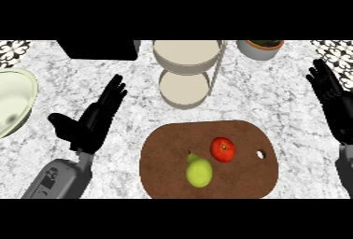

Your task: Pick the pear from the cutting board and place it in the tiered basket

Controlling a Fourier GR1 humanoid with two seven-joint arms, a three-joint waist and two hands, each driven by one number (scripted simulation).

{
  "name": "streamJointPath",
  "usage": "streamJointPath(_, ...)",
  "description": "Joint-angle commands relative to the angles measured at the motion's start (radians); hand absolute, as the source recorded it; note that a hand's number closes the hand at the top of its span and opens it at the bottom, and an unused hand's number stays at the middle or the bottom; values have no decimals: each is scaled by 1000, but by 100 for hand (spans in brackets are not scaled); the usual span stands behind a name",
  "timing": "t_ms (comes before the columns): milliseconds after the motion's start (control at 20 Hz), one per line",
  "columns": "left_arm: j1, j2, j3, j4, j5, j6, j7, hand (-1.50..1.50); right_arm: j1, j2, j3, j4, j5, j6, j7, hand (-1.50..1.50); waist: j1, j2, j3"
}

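Observation:
A green pear (198,171) lies on the brown cutting board (165,158), stem pointing away from me. A red tomato (222,149) sits just to its upper right on the same board. The tiered basket (185,65) stands behind the board, with a larger upper tray and a smaller lower tray (184,88). My left hand (93,120) is open to the left of the board, fingers straight, holding nothing. My right hand (332,98) rests open at the right edge, fingers up, well away from the pear.
A pale green bowl (12,100) sits at the left edge. A black box (96,49) stands at the back left, and a grey pot with a plant (260,48) at the back right. Marble counter (262,93) lies between the basket and my right hand.

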Motion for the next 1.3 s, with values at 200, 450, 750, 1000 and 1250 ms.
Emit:
streamJointPath(200, 7, 51, 30, -6, -1, -2, 106, 0, 34, 147, 255, -202, 35, 66, 16, 150, -5, 35, 30)
streamJointPath(450, 57, 49, 25, 17, 24, -25, 127, 0, 222, 264, 217, -202, 310, -375, 32, -150, -33, 34, 29)
streamJointPath(750, 27, 20, 38, 70, 8, -47, 108, 0, 287, 175, 514, -427, 530, -247, 159, -150, -28, 33, 27)
streamJointPath(1000, 63, 22, 38, 70, 2, -58, 85, 0, 245, 54, 579, -561, 742, -139, 486, -150, -25, 31, 24)
streamJointPath(1250, 45, 10, 31, 64, -1, -50, 102, 0, 123, -8, 627, -598, 943, 53, 804, -150, -20, 27, 19)
